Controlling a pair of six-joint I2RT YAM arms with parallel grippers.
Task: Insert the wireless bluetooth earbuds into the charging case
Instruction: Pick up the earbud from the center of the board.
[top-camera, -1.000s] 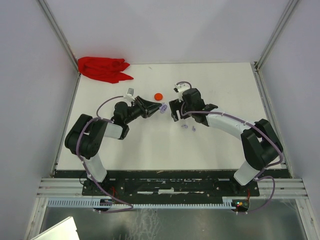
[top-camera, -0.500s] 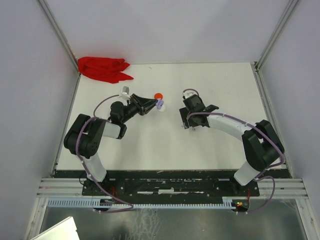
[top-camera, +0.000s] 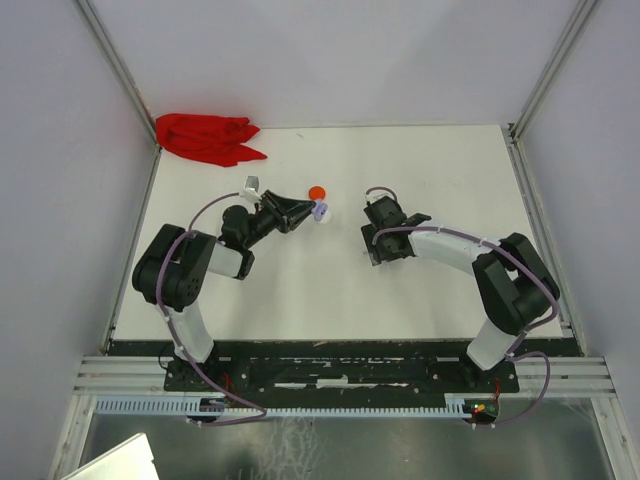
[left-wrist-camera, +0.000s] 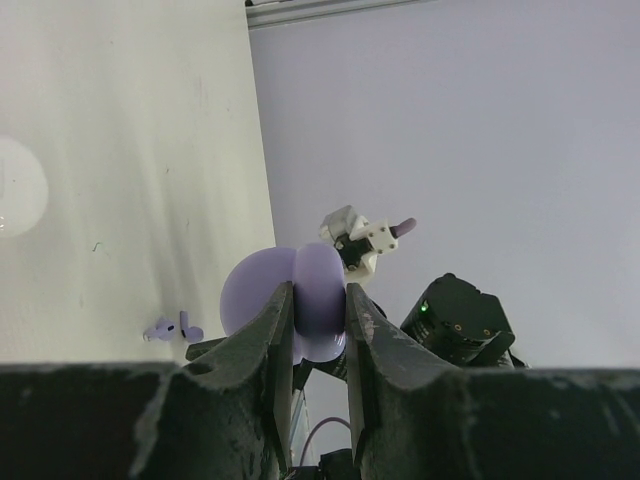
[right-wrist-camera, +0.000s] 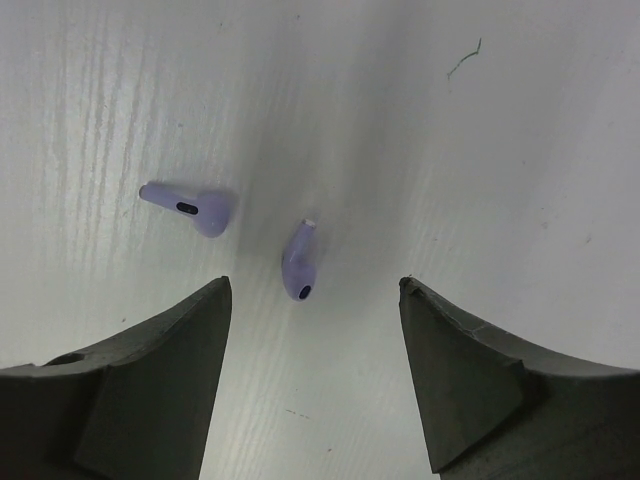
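Observation:
Two purple wireless bluetooth earbuds lie on the white table, one (right-wrist-camera: 190, 207) to the left and one (right-wrist-camera: 300, 262) nearer the middle; they also show small in the left wrist view (left-wrist-camera: 172, 328). My right gripper (right-wrist-camera: 315, 285) hangs open just above them, its fingers straddling the nearer earbud without touching it. In the top view the right gripper (top-camera: 379, 250) hides the earbuds. My left gripper (left-wrist-camera: 318, 292) is shut on the purple charging case (left-wrist-camera: 300, 295), whose lid stands open; it is held above the table (top-camera: 320, 210), left of the right gripper.
A small orange-red disc (top-camera: 317, 192) lies just behind the held case, and a white disc (top-camera: 325, 219) lies under it. A red cloth (top-camera: 205, 137) is bunched at the table's far left corner. Grey walls enclose the table.
My right gripper has dropped low over the two purple earbuds and its jaws have narrowed a little. The left gripper has carried the case slightly back and left.

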